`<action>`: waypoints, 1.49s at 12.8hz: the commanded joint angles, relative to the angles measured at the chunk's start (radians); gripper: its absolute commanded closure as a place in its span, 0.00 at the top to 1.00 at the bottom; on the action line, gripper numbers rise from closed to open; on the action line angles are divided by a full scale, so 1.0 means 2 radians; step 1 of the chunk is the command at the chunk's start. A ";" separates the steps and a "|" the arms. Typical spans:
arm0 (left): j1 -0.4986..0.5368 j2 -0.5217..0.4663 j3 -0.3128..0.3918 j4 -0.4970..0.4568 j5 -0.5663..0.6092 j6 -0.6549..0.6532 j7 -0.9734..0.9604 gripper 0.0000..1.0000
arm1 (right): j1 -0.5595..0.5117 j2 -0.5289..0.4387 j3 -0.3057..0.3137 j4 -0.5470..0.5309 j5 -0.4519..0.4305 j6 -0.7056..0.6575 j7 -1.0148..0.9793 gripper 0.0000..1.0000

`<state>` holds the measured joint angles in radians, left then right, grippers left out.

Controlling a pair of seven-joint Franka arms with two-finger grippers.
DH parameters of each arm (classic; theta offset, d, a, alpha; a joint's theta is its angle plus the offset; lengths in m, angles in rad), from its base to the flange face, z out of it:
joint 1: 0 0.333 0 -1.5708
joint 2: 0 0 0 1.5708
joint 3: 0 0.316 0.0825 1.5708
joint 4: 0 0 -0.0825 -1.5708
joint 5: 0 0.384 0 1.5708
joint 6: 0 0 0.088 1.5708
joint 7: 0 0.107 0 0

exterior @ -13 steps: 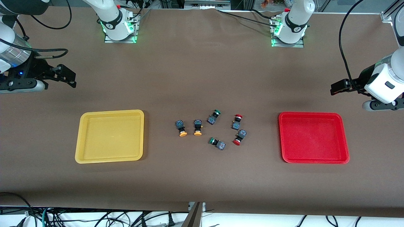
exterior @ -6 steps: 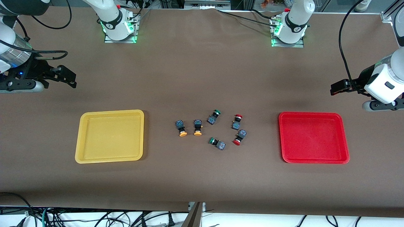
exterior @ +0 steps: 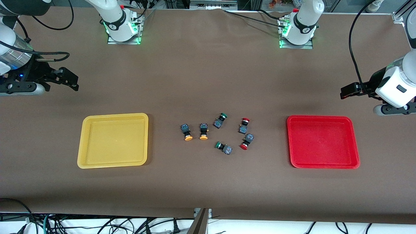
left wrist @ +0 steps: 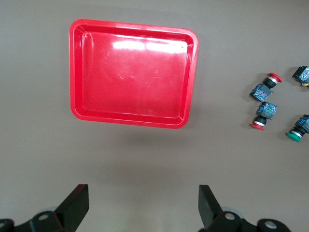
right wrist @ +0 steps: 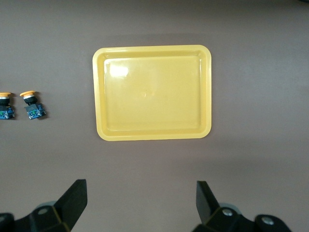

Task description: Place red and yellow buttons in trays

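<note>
On the brown table [exterior: 208, 188], seen from the front camera, you have nothing sorted yet. The shallow yellow plastic tray [exterior: 85, 140] toward the right arm's end and the shallow red plastic tray [exterior: 355, 143] toward the left arm's end both sit bare. All six small push-button switches lie loose between the trays. Taking the cluster as a clock face, the two orange-yellow-capped buttons [exterior: 186, 131] [exterior: 203, 131] lie at nine o'clock. The two red-capped ones [exterior: 244, 125] [exterior: 247, 141] lie at three o'clock, just apart from each other. One green-capped switch [exterior: 220, 120] is at twelve and the other [exterior: 223, 148] at six; by the task those stay put. So four placements remain, I judge.

The right gripper [exterior: 66, 79] hangs over bare cloth at eleven o'clock of the yellow tray, and the left gripper [exterior: 349, 91] at one o'clock of the red tray; both arms wait.

From the left wrist view, the left gripper [left wrist: 144, 205] has its fingers spread wide and empty, the red tray [left wrist: 76, 67] lying past them with the red buttons well off to its side.

From the right wrist view, the right gripper [right wrist: 141, 203] is likewise spread and empty; the yellow tray [right wrist: 99, 96] and the yellow buttons [right wrist: 31, 106] show.

You have wide open cloth around both trays. The tight spot is the cluster, where the green switches sit near the red ones.
</note>
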<state>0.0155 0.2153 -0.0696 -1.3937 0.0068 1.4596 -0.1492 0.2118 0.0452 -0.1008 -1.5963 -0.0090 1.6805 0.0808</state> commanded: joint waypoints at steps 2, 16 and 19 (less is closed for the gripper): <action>0.005 0.013 0.000 0.023 -0.014 -0.004 0.009 1.00 | -0.005 0.007 0.002 0.012 -0.002 -0.008 -0.011 1.00; 0.006 0.016 0.000 0.024 -0.014 -0.004 0.009 1.00 | -0.002 0.021 0.008 0.033 0.005 -0.025 0.000 1.00; 0.007 0.016 0.000 0.024 -0.014 -0.004 0.009 1.00 | -0.001 0.053 0.008 0.033 0.001 0.020 -0.013 1.00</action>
<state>0.0213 0.2307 -0.0696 -1.3802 0.0067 1.4596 -0.1492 0.2117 0.0977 -0.0873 -1.5619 -0.0074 1.6967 0.0686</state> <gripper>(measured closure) 0.000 0.000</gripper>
